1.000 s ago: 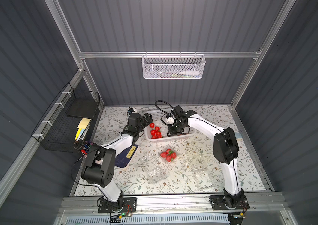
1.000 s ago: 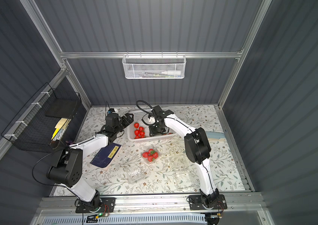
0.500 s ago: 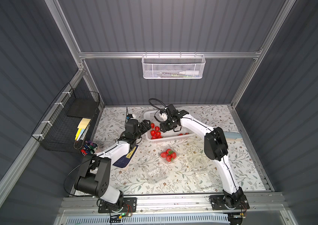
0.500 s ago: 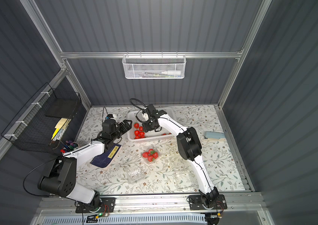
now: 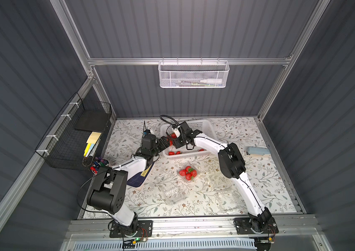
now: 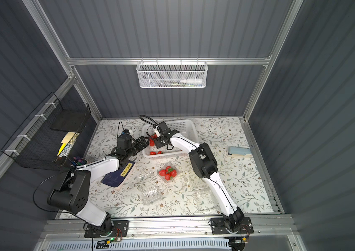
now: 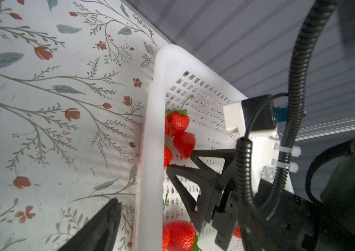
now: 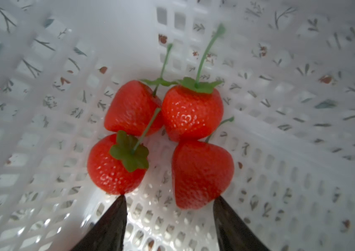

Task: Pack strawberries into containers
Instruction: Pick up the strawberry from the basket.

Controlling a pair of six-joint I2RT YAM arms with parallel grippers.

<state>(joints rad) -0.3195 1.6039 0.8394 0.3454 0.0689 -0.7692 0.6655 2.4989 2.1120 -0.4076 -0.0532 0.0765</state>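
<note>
Four strawberries (image 8: pixel 190 113) lie just ahead of your right gripper (image 8: pixel 169 197), its jaws spread and empty; the nearest seems to lie point-first.

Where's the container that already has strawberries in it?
In a top view, the filled container sits mid-table, just in front of the white basket.

IN THE BASKET: Four glossy red strawberries (image 8: pixel 190 110) with green leafy caps and thin stems lie clustered and touching in a corner of a white perforated plastic basket (image 8: pixel 281 152). A few more berries (image 5: pixel 174 153) rest along its near wall. On the floral tabletop (image 5: pixel 259 178), one small clear ribbed plastic clamshell container (image 5: pixel 197 175) holds four packed berries (image 5: pixel 187 173). Two matching containers (image 5: pixel 173 194) (image 5: pixel 221 187) sit empty nearby.
</note>
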